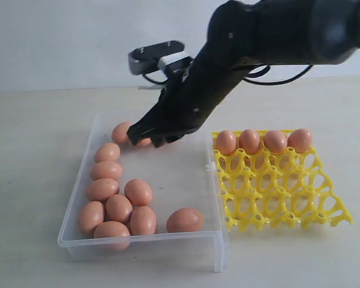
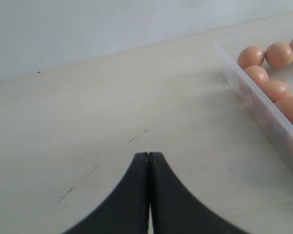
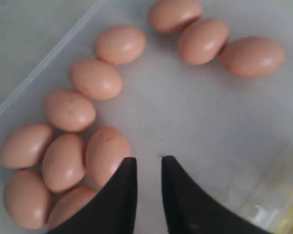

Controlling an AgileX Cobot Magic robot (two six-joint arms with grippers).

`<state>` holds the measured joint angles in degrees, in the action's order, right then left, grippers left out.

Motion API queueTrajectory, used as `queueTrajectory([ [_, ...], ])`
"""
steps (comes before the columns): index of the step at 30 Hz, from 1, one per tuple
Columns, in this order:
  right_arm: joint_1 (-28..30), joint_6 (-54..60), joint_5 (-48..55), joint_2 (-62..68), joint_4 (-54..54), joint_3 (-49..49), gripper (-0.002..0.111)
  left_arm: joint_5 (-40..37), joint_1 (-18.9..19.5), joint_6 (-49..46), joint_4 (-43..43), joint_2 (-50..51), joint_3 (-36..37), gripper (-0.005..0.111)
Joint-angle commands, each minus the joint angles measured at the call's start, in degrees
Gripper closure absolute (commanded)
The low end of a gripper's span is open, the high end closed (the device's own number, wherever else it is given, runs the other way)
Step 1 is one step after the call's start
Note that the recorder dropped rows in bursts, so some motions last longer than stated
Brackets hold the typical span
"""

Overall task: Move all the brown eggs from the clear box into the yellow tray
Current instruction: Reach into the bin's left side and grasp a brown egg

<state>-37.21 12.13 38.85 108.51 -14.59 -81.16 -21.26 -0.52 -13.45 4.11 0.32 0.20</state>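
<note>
We count four smooth oval brown eggs [image 1: 249, 141] seated along one edge of the bright yellow plastic lattice tray [image 1: 288, 198], roughly eleven left in the shallow clear plastic box [image 1: 138, 238] under our right gripper [image 3: 149, 163], slightly parted and empty, while the left gripper [image 2: 149, 155] is closed on nothing.

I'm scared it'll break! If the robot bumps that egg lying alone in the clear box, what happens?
The lone egg would probably roll: it is rounded, on the clear box's flat floor. Its matte shell may crack if squeezed hard.
</note>
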Motion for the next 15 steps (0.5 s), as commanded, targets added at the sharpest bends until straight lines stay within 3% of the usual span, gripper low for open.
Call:
queueTrajectory([
  [1, -2.2, 1.8, 13.9, 8.4, -1.9, -9.4, 0.056, 0.4, -0.1, 0.0, 0.1, -0.3, -0.2, 0.107],
  [4, -3.5, 1.8, 16.3, 12.7, -0.8, -14.8, 0.046, 0.4, -0.1, 0.0, 0.1, -0.3, -0.2, 0.107],
  [15, -4.7, -1.0, 22.8, 22.8, 7.2, -28.5, 0.046, 0.4, -0.1, 0.0, 0.1, -0.3, -0.2, 0.107],
])
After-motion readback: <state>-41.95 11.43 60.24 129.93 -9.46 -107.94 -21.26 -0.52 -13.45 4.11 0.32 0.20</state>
